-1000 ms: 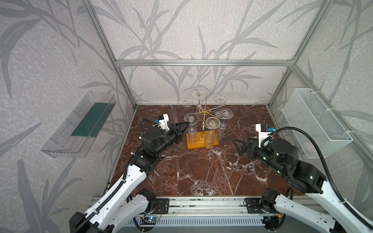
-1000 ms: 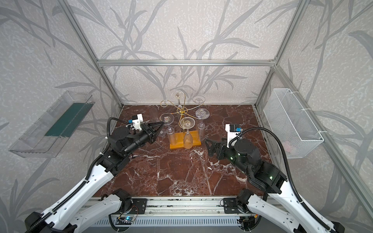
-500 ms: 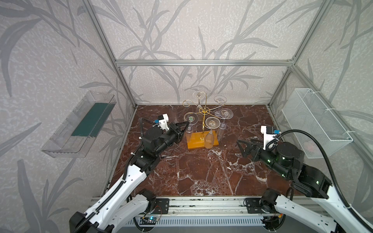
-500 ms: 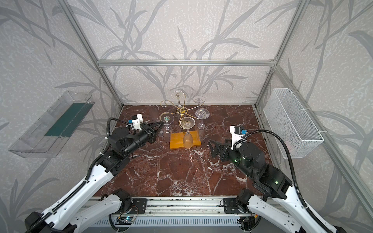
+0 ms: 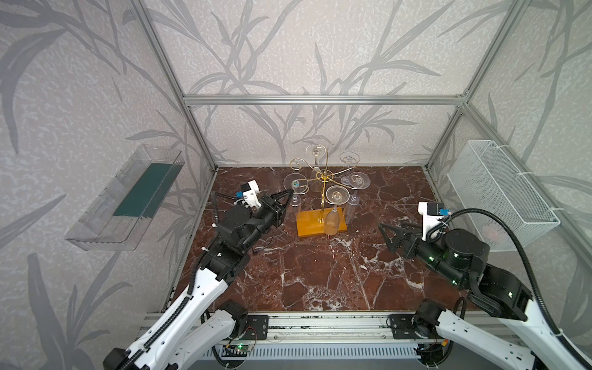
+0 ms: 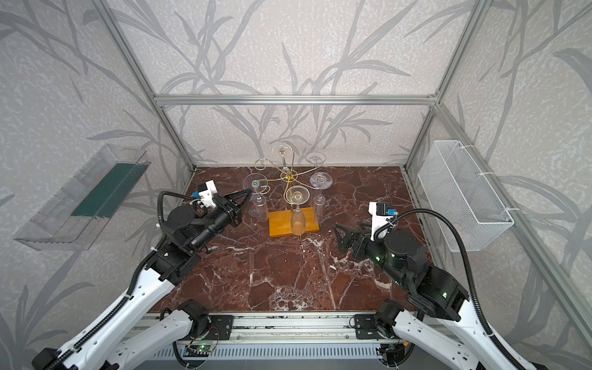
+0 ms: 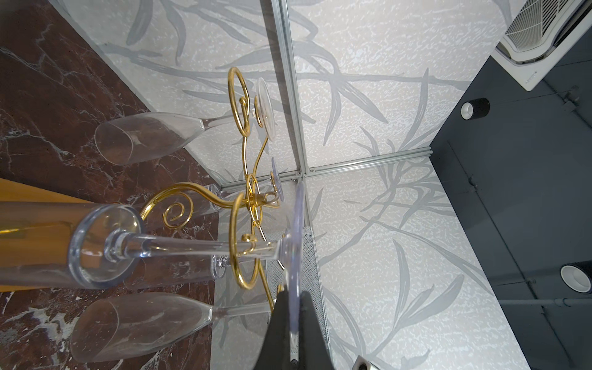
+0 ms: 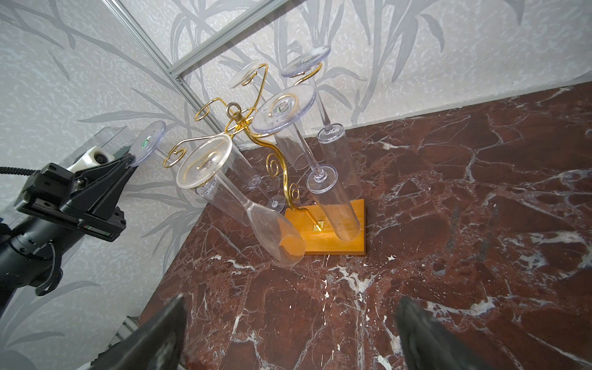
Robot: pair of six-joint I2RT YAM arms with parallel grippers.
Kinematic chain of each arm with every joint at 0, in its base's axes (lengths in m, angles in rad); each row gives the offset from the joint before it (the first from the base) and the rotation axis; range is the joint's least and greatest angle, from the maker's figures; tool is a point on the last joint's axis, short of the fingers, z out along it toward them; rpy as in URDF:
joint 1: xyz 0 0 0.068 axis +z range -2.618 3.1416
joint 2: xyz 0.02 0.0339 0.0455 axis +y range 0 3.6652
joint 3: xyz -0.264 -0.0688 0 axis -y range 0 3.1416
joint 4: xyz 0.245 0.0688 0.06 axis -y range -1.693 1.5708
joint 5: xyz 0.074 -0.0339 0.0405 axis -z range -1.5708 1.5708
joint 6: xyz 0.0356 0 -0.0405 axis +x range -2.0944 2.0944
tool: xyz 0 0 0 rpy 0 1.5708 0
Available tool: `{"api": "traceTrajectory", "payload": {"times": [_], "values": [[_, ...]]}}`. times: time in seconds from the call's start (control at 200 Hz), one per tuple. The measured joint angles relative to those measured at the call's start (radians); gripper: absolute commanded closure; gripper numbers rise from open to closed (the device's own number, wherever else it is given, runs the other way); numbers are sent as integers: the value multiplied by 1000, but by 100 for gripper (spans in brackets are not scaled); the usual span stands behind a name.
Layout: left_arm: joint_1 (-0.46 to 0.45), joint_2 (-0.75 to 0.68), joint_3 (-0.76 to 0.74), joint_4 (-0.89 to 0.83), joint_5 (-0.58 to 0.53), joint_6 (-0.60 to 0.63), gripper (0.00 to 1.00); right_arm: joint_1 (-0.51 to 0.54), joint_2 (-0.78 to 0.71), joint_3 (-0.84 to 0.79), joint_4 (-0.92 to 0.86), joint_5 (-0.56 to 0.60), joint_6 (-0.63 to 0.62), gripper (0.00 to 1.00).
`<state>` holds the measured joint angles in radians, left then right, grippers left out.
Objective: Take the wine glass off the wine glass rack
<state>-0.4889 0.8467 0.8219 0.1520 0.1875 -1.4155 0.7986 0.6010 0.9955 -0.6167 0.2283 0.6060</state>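
Grasp looks made, foot lifted clear: left gripper [image 7: 294, 304] is clamped on the foot disc of the wine glass [image 7: 192, 250], hanging bowl-down beside a curl of the wine glass rack [image 5: 310, 224]. Right gripper [image 5: 392, 226] gapes empty, well apart. Next, prob. draw the glass away w/o tugging the rack.

No word, number or brand is legible anywhere. A small green triangular mark sits on the round foot of the wine glass [image 5: 295, 184] at the rack's left side in both top views. The right wrist view shows like marks on a second glass [image 8: 283, 107] and a third glass [image 8: 306, 59], too small to read.
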Motion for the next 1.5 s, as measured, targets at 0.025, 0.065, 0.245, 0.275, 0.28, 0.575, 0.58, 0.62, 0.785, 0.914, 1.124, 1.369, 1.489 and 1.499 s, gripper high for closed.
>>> {"api": "traceTrajectory", "payload": {"times": [0.025, 0.065, 0.245, 0.275, 0.28, 0.575, 0.58, 0.62, 0.785, 0.914, 1.124, 1.369, 1.489, 1.499], "values": [[0, 3, 1, 2, -2, 0, 100, 0, 1, 0, -1, 0, 0, 1], [0, 11, 3, 6, -3, 0, 100, 0, 2, 0, -2, -1, 0, 1], [0, 77, 42, 25, 6, 2, 100, 0, 6, 0, -2, -1, 4, 1], [0, 85, 49, 26, 8, 3, 100, 0, 6, 0, -2, -1, 4, 1], [0, 87, 50, 26, 8, 3, 100, 0, 6, 0, -3, -1, 4, 1], [0, 142, 108, 46, 56, 19, 100, 0, 6, 0, -3, -2, 5, 1], [0, 143, 109, 46, 58, 19, 100, 0, 6, 0, -3, -2, 5, 1], [0, 150, 110, 50, 67, 20, 100, 0, 6, 0, -3, -2, 5, 1], [0, 181, 110, 65, 103, 24, 100, 0, 10, 0, -3, -2, 7, 1], [0, 181, 110, 65, 127, 26, 100, 0, 16, 0, -9, -3, 7, 1], [-3, 158, 100, 66, 152, 26, 100, 0, 29, 0, -10, -19, 11, 1], [-8, 140, 40, 89, 158, 13, 100, 0, 81, 0, -10, -38, 10, 1], [-11, 134, 19, 90, 167, 6, 100, 0, 90, 0, -9, -46, 7, 1], [-11, 134, 18, 90, 168, 5, 100, 0, 90, 0, -9, -47, 7, 1]]}}
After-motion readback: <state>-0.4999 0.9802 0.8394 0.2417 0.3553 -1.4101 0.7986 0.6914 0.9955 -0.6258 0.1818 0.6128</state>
